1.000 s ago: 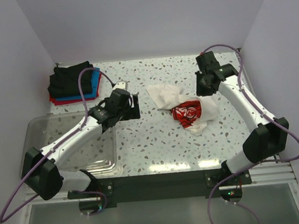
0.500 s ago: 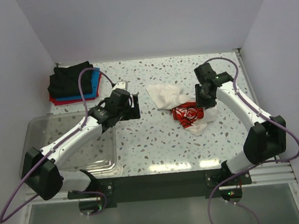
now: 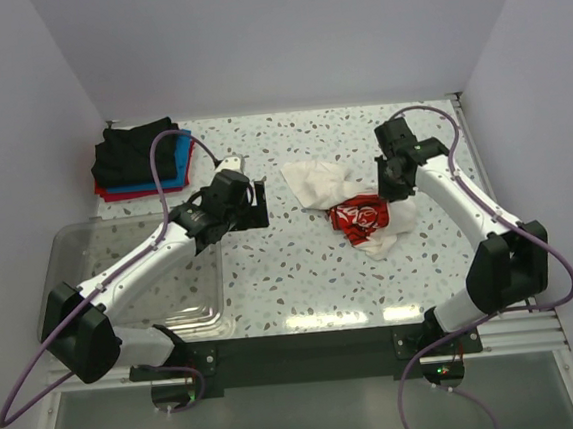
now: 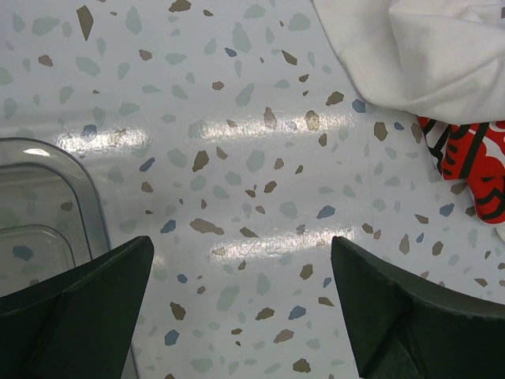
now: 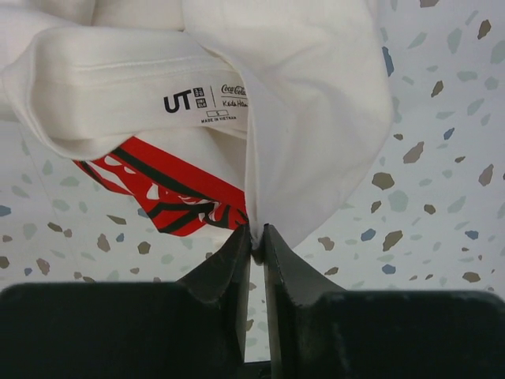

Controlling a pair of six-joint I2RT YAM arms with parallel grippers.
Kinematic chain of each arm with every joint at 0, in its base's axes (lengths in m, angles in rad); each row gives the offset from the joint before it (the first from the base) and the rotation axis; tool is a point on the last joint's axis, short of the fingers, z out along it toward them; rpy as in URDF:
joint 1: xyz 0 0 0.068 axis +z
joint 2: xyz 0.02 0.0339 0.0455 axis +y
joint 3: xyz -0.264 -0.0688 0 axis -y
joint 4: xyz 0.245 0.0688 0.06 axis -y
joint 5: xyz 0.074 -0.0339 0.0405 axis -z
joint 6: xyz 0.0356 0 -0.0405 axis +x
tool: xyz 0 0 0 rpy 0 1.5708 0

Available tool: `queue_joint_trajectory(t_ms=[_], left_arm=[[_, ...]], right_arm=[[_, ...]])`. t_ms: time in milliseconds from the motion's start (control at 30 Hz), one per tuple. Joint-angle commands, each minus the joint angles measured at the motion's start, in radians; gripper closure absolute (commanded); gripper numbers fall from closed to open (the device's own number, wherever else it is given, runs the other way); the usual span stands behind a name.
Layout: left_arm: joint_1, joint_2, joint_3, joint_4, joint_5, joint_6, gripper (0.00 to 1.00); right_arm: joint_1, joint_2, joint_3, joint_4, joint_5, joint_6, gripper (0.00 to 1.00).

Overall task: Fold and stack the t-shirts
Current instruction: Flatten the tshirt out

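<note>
Soft, crumpled white t-shirt (image 5: 300, 95) is pinched by the right gripper (image 5: 254, 237); left gripper (image 4: 241, 268) is spread wide. Glossy speckled table (image 4: 237, 118) is seen underneath.

Two black-and-white robot arms reach out from their bases. The left arm (image 3: 140, 262) stretches diagonally forward and inward, its wrist turned so the left gripper (image 3: 257, 205) points sideways toward the other arm. In its wrist view the two dark fingers (image 4: 75, 304) stand wide apart with nothing between them. The right arm (image 3: 466, 204) extends forward, bends at the elbow and angles its wrist down and inward. The right gripper (image 3: 393, 187) has its jaws pressed almost together, with a thin fold of the white t-shirt (image 5: 316, 95) pinched at the fingertips and spreading out ahead of them.
</note>
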Motion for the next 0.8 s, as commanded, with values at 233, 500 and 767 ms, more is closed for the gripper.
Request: queue_joint_trajectory(t_ms=[233,500,767], left_arm=[[-0.008,-0.021,0.008,0.005,-0.004,0.004,0.00],[-0.029,-0.015,0.046,0.100,0.055,0.110,0.00],[-0.191,0.117,0.191,0.184,0.098,0.172,0.00]], right_arm=[[-0.019,0.028,-0.009,0.053,0.021,-0.024,1.00],[-0.022,-0.019,0.407,-0.134,0.058,-0.045,1.00],[-0.022,0.099,1.017,-0.343,0.106,-0.065,1.00]])
